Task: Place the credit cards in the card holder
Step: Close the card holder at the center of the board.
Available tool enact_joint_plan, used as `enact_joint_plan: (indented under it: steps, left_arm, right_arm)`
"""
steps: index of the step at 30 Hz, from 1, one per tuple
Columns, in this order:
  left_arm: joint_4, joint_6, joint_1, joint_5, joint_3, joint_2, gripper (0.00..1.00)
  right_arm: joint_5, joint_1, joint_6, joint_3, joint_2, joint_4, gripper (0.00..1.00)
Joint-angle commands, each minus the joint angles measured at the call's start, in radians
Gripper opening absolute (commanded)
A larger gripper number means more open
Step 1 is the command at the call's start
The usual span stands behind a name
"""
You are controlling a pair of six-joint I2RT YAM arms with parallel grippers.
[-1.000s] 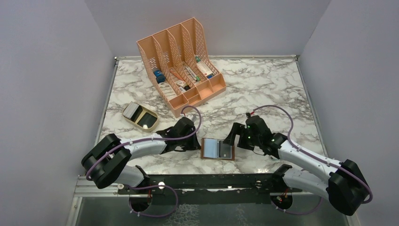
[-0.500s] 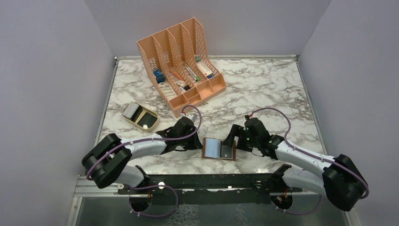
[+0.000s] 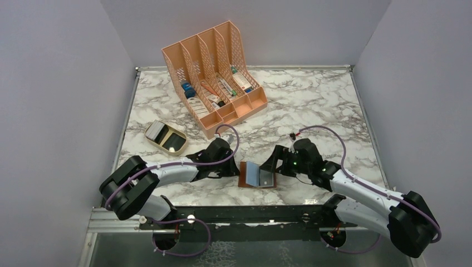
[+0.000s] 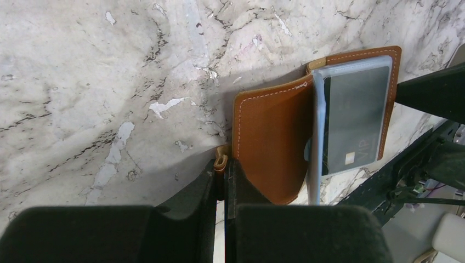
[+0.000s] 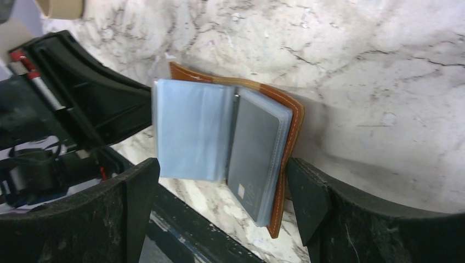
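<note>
The brown card holder (image 3: pixel 245 181) lies open near the table's front edge, its left half lifted. A pale blue clear sleeve (image 5: pixel 189 134) stands up from its fold. A grey credit card marked VIP (image 5: pixel 255 159) sits in the right-hand sleeve; it also shows in the left wrist view (image 4: pixel 353 118). My left gripper (image 4: pixel 225 170) is shut on the holder's snap tab (image 4: pixel 221 160) at the left edge of the brown cover (image 4: pixel 271 142). My right gripper (image 5: pixel 222 172) is open and straddles the holder, one fingertip (image 5: pixel 301 181) close to its right edge.
A large peach slotted organizer (image 3: pixel 214 75) with pens and boxes stands at the back. A tan oval case (image 3: pixel 165 137) holding flat grey and dark items lies at the left. The black front rail (image 3: pixel 239 214) runs just below the holder.
My right gripper has moved left, closer around the holder. The holder's left half and blue sleeve have risen from flat. My left gripper has stayed shut on the tab.
</note>
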Motion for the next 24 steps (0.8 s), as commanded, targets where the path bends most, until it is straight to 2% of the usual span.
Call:
enact_joint_plan:
  steps: [1,15,20,24]
  left_arm:
    - [0.044,-0.016,-0.007,0.040,0.019,0.026,0.00]
    - [0.127,-0.081,-0.024,0.070,0.016,0.052,0.00]
    - [0.184,-0.139,-0.027,0.095,0.003,0.064,0.00]
    - [0.196,-0.166,-0.027,0.099,-0.008,0.052,0.00]
  right_arm:
    - [-0.133,0.005,0.049,-0.007,-0.020,0.123,0.86]
    - [-0.240,0.005,0.096,-0.004,-0.013,0.269,0.85]
    - [-0.236,0.005,0.078,0.005,0.057,0.296,0.83]
    - [-0.255,0.004,0.041,0.023,0.130,0.292,0.77]
